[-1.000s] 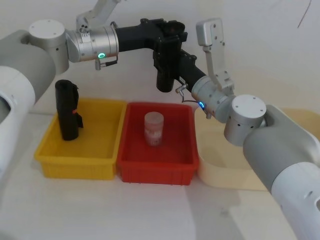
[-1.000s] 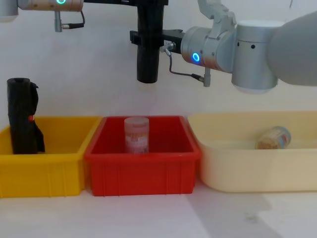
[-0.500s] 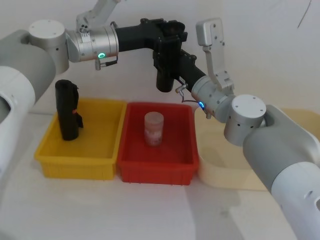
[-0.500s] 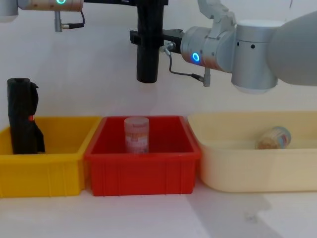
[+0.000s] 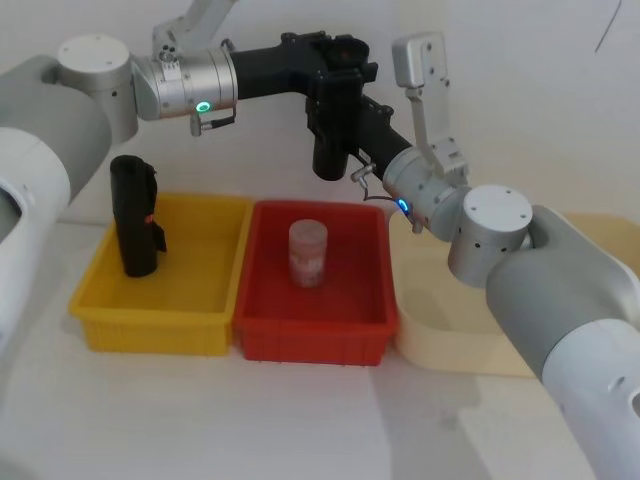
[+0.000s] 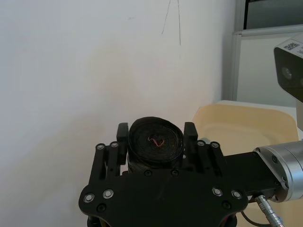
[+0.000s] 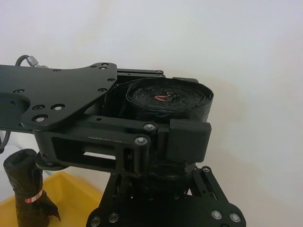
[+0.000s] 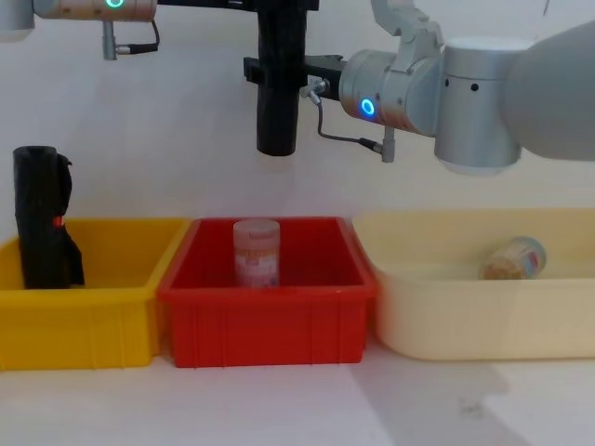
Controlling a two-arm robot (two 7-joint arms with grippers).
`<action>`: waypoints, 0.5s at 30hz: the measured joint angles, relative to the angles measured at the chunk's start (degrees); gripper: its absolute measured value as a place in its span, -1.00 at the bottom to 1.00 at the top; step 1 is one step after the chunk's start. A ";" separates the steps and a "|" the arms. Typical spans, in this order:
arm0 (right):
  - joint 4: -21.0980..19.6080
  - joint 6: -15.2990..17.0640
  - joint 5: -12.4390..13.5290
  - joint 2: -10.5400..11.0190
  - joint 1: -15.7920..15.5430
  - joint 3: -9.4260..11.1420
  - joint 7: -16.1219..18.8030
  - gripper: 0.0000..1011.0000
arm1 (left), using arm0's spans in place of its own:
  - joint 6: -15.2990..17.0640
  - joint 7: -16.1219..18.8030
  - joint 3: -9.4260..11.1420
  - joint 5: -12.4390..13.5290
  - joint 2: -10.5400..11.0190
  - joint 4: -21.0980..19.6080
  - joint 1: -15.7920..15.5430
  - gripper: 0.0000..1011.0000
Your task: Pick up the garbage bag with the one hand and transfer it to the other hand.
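The garbage bag (image 5: 328,140) (image 8: 277,111), a smooth black roll, hangs upright in the air above the red bin. My left gripper (image 5: 331,85) (image 6: 156,142), the one hand with the green ring, comes in from the left and is shut on the roll's upper end (image 7: 165,97). My right gripper (image 8: 279,71), the other hand with the blue ring, reaches in from the right just below it. It grips the roll too, one finger on each side.
A lumpier black roll (image 5: 135,215) (image 8: 42,218) stands in the yellow bin (image 5: 150,315). The red bin (image 5: 310,335) holds a clear jar (image 8: 257,251). At the right, a beige tub (image 8: 465,325) holds a can (image 8: 511,258). A white wall stands close behind.
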 joint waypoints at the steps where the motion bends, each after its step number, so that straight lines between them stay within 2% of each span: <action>1: 0.00 0.00 0.00 0.00 0.00 0.00 0.00 -0.05 | 0.00 0.00 0.00 0.00 0.00 0.00 0.00 0.41; 2: 0.00 0.00 0.00 0.00 0.00 0.01 0.00 -0.05 | 0.00 0.00 0.00 0.00 0.01 0.00 0.00 0.52; 4: 0.00 0.00 -0.01 0.01 0.00 0.02 -0.01 -0.05 | 0.00 0.00 0.00 0.00 0.00 0.00 0.00 0.55; 10: -0.88 0.13 -0.48 0.43 -0.41 0.03 -0.85 -0.05 | 0.00 0.00 0.00 0.00 0.01 0.00 0.00 0.91; 15: -2.65 0.87 -1.17 1.39 -1.29 0.13 -2.73 -0.05 | 0.00 0.01 0.00 0.00 0.01 0.00 0.00 0.98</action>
